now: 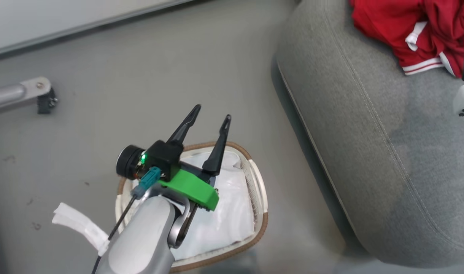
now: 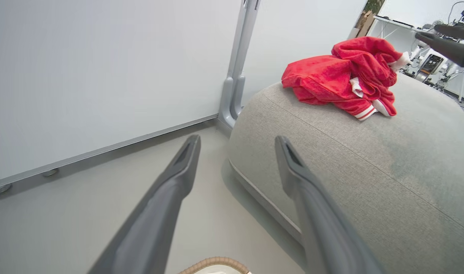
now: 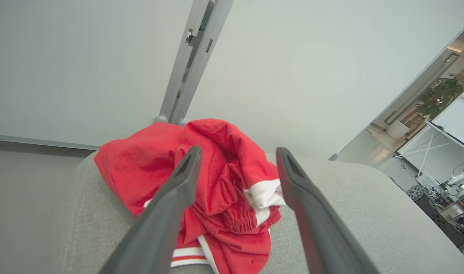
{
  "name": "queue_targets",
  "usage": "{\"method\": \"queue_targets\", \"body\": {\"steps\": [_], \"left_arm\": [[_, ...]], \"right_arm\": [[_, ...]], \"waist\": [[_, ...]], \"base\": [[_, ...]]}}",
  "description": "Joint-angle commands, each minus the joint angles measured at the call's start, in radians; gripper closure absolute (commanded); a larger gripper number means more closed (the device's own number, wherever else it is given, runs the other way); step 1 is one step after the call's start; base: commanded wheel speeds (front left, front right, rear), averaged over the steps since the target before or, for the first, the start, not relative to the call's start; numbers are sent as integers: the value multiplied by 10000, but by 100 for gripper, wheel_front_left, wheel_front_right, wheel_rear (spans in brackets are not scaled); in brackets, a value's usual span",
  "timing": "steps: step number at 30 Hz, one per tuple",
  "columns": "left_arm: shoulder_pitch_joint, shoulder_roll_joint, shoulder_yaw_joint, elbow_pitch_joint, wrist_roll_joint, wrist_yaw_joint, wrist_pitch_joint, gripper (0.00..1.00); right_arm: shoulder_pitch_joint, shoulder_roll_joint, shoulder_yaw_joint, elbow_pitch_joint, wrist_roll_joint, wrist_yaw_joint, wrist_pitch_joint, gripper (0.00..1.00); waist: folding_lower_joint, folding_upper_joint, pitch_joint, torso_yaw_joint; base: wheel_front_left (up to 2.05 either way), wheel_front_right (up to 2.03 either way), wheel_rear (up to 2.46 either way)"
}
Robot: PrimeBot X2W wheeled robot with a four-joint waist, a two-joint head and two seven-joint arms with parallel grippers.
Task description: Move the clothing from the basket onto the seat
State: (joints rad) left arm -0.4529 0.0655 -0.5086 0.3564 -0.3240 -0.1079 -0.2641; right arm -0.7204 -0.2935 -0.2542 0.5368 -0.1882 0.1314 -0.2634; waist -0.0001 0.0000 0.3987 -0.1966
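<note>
The red clothing with white trim lies crumpled on the grey seat, near its far corner. Just short of it my right gripper stands open, nothing between its fingers, the clothing resting on the seat ahead. The left wrist view also catches the clothing and the right gripper beside it. The basket sits on the floor left of the seat, its white liner showing. My left gripper hovers open above the basket, holding nothing.
A metal leg with a dark caster reaches in from the left over the grey floor. A white wall panel runs along the back, with a grey upright post behind the seat's corner. A white strip hangs by my left forearm.
</note>
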Motion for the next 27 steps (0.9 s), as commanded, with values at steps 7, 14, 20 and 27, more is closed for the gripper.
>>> {"method": "queue_targets", "body": {"steps": [7, 14, 20, 27], "left_arm": [[973, -128, 1390, -107, -152, 380, 0, 0], [1757, -146, 2730, -60, 14, 566, -2, 0], [2661, -149, 3391, -20, -142, 656, -1, 0], [3802, -147, 3737, -171, -194, 722, -1, 0]], "right_arm": [[698, 589, 567, -208, 503, -15, -20, 0], [1863, 1712, 1030, -872, 1070, -15, -20, 0], [3313, 2183, 1366, -1440, 1541, -15, -20, 0], [5105, 2415, 1591, -2194, 2056, -15, -20, 0]], "waist": [[1, 0, -1904, 1588], [1, 0, -2567, 1956], [1, 0, -3196, 2267], [1, 0, -3691, 2589]], "base": [[0, 0, 0], [0, 0, 0], [0, 0, 0], [0, 0, 0]]}}
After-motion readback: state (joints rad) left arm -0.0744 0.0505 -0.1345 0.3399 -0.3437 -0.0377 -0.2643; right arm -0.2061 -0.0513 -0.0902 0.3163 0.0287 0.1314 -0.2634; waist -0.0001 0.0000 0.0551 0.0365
